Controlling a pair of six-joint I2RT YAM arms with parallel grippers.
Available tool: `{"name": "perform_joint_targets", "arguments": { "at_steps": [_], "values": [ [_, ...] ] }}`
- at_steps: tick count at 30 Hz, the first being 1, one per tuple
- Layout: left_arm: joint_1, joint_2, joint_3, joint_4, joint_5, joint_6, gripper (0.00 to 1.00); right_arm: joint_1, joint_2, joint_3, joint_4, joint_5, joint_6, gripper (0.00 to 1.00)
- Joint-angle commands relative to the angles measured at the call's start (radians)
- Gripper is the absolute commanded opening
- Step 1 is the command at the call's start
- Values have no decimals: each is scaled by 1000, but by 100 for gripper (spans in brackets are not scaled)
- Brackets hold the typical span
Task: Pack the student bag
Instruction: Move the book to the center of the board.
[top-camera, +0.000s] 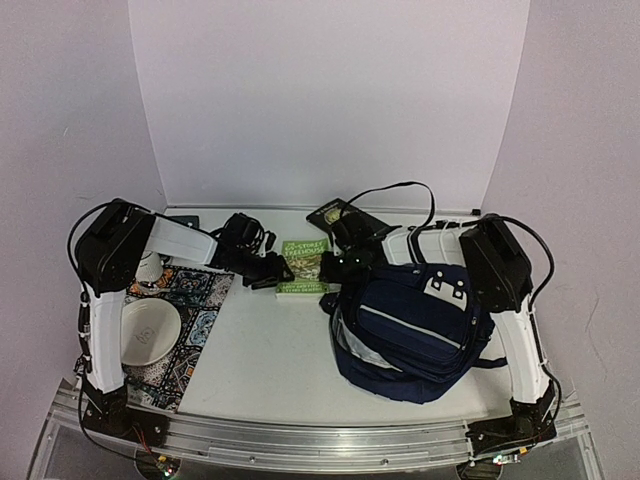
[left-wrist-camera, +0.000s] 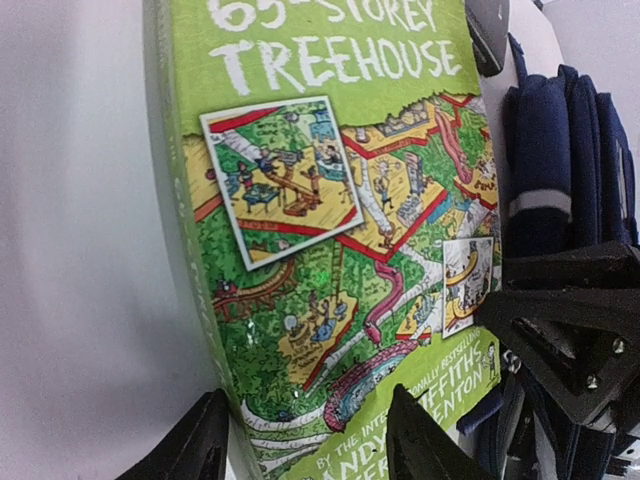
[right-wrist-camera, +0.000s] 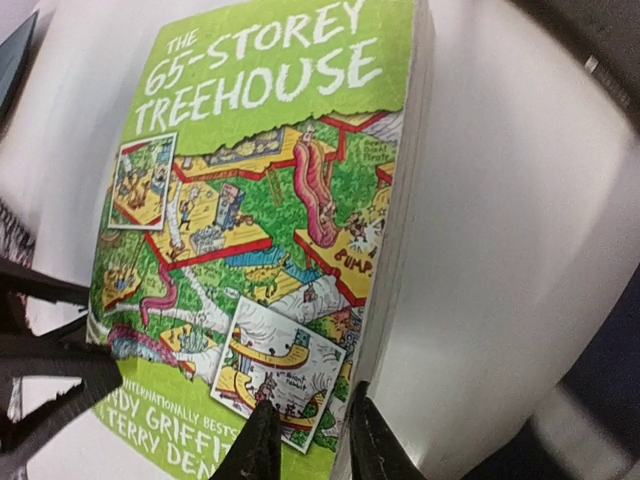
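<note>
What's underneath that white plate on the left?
The plate sits on a patterned mat spread over the white table. Whatever lies beneath the mat is covered.

- 1 student bag (top-camera: 410, 330), navy, right near side.
- 1 book (top-camera: 303, 268), green cover, mid-table. Both wrist views show this one copy.
- 1 plate (top-camera: 148, 333), white, left near side.
- 1 patterned mat (top-camera: 205, 310), under the plate.
- 1 flat black item (top-camera: 333, 212), far centre, yellowish emblem, kind unclear.
- 1 dark flat thing (top-camera: 183, 217), far left, mostly hidden, kind unclear.
- 2 arms: left arm (top-camera: 100, 330), right arm (top-camera: 520, 340).
- 2 grippers: left gripper (left-wrist-camera: 312, 445), right gripper (right-wrist-camera: 312, 445), 2 fingers each.
- 1 table (top-camera: 270, 350), white.
- Black cables: several, tangled, exact count unclear.
</note>
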Motion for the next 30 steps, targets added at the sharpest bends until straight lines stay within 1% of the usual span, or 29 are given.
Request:
{"name": "perform_joint_targets", "arguments": {
  "at_steps": [1,8,13,17,20,22,25,27,30],
  "values": [
    [-28,-157,-156,1,49,-40,54,104,-118,-111,-41,-122,26,25],
    [-113,-392,-411,5,-14,-103,54,231,-270,-301,-15,-81,79,25],
    [-213,-559,-591,0,-53,-200,54,309,-391,-455,-18,-56,128,26],
    [-270,-666,-693,-3,-55,-278,54,341,-459,-558,-21,-47,161,28],
    [-275,-750,-751,-15,-56,-310,55,346,-510,-601,-29,-19,171,32],
    [-275,-791,-757,-42,-81,-309,58,345,-551,-621,-39,52,171,37],
    [-273,-810,-711,-97,-142,-270,66,345,-576,-617,-40,128,154,42],
    [-263,-799,-661,-122,-167,-239,69,344,-558,-584,-38,135,144,45],
    [-216,-765,-606,-129,-161,-193,70,344,-502,-523,-36,147,138,51]
  ]
}}
